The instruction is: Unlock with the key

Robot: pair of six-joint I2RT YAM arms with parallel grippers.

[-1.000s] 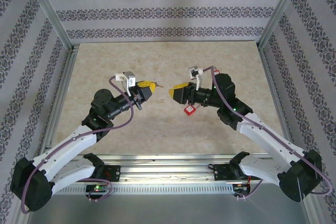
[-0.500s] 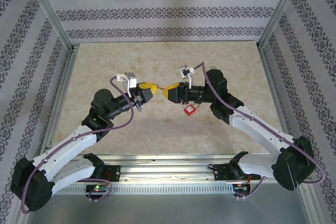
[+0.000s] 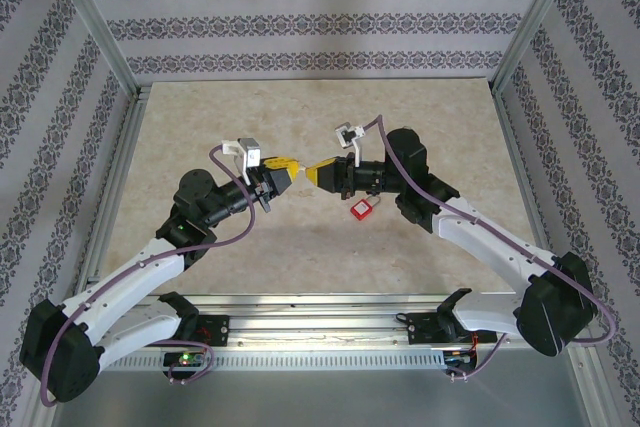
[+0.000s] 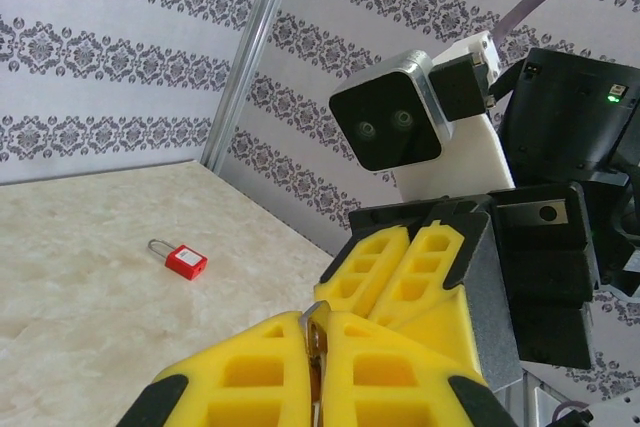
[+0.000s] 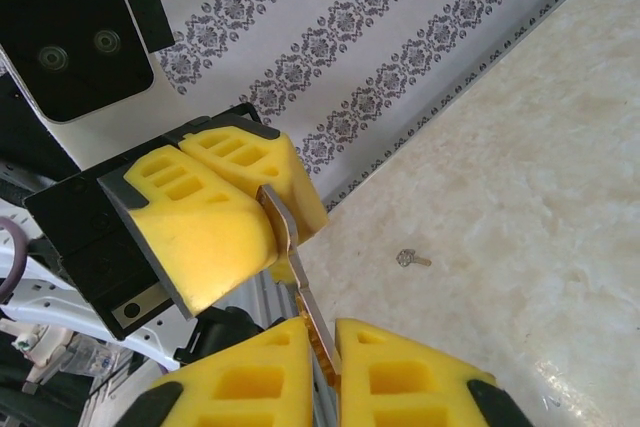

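Beige marbled tabletop (image 3: pixel 200 127), bounded by aluminium frame posts (image 3: pixel 95 22) and patterned walls; the bare surface runs wide along the far and left edges.
Left gripper (image 3: pixel 288 165): raised over mid-table, jaws closed on the key (image 5: pixel 290 247).
Right gripper (image 3: pixel 315 171): nose to nose with the left, jaws pinched on the same key's other end.
Padlock (image 3: pixel 362 209): red, lying flat on the table near the right wrist, apart from both grippers.
Second small key (image 5: pixel 412 258): loose on the surface near the table's edge.

Marbled tabletop (image 3: pixel 300 117), damask-striped walls (image 3: pixel 320 7)
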